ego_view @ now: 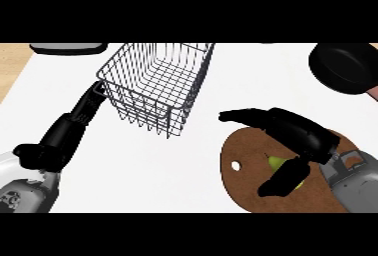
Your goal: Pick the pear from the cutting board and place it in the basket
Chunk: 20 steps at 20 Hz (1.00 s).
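Black and spread wide, my right robot hand (303, 134) is hovering low over the round brown cutting board (247, 150), its grey forearm coming in from the lower right. Its fingers (247, 116) are stretching out toward the left past the board's upper edge, while the thumb (284, 177) is angling down across the board, well apart from them. The yellow-green pear (277, 162) is lying on the board under the palm, peeking out on either side of the thumb; I cannot tell whether I am touching it.

My left robot hand (70, 132) is reaching up along the left side, its straight fingers (92, 100) held together and pointing at the left wall of the wire basket (193, 85). The basket is sitting on the white bench (170, 170), tipped slightly, with only bench showing through its wires. A black pan (343, 67) is sitting at the far right
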Available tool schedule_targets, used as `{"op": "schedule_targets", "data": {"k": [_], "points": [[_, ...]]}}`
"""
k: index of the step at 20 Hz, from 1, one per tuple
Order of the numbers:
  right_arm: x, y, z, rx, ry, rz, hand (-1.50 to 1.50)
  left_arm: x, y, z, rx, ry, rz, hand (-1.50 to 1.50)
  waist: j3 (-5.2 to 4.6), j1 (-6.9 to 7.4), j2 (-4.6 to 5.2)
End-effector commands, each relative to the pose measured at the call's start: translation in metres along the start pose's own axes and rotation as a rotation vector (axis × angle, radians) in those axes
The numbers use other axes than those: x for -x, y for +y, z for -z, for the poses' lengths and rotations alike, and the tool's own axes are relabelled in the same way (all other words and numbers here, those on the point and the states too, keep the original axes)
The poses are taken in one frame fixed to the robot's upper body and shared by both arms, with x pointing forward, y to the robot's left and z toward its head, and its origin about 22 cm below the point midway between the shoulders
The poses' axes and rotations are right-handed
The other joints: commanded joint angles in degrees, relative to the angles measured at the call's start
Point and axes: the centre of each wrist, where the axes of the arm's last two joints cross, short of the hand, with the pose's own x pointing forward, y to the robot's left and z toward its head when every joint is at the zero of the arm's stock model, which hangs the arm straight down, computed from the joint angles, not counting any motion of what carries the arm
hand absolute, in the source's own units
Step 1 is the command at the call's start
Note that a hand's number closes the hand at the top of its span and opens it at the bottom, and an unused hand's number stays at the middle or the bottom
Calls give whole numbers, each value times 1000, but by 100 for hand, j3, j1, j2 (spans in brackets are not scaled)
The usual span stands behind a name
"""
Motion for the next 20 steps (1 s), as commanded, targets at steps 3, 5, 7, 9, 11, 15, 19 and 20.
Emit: {"op": "schedule_targets", "data": {"k": [3,5,7,9,11,15,19,20], "points": [[-34,-70,-7,-152,207,-395,-150,-3,1,9,0,-11,0,0,-11,108,22],[-41,-83,-2,-267,239,-405,-150,6,-1,3,15,-8,-3,0,-14,154,36],[-49,-91,-5,-392,272,-428,-150,6,-9,3,7,-15,5,0,-14,78,2],[-48,-115,2,-450,291,-405,-150,2,1,8,15,-22,8,0,-8,118,35],[-51,-111,9,-528,288,-397,-150,-10,10,11,2,-9,2,0,-2,47,5],[-51,-139,8,-538,309,-358,-150,3,4,12,9,-9,1,0,3,3,16],[-47,-148,-15,-527,309,-331,-150,6,10,-5,-11,-8,-1,0,6,-17,0],[-49,-160,-9,-505,309,-329,-150,-1,-1,14,-2,-27,-4,0,7,-2,19]]}}
